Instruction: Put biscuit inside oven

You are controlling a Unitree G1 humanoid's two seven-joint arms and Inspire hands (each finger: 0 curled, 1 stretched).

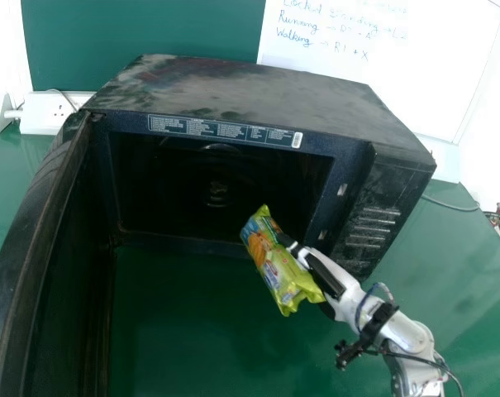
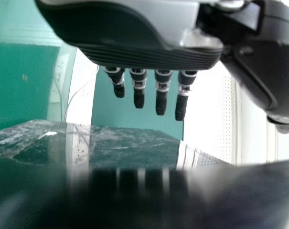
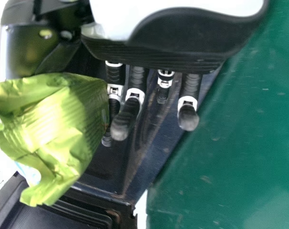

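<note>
Evidently, in the head view, the biscuit packet (image 1: 274, 263) is held by the right hand (image 1: 326, 277), around five o'clock from the middle of the cavity (image 1: 179, 186) of the oven (image 1: 250, 89). The door (image 1: 35, 248) is swung toward nine o'clock, so access is given from the front. The packet's far end is pointed at about eleven o'clock, presumably so that it can be led in first; how deep it reaches cannot be told. In the left wrist view, the left hand (image 2: 149, 53) is held with fingers straight and slightly apart, nothing being clasped. In the right wrist view, the packet is clamped between thumb and bent fingers, probably so that slipping is prevented until release.
</note>
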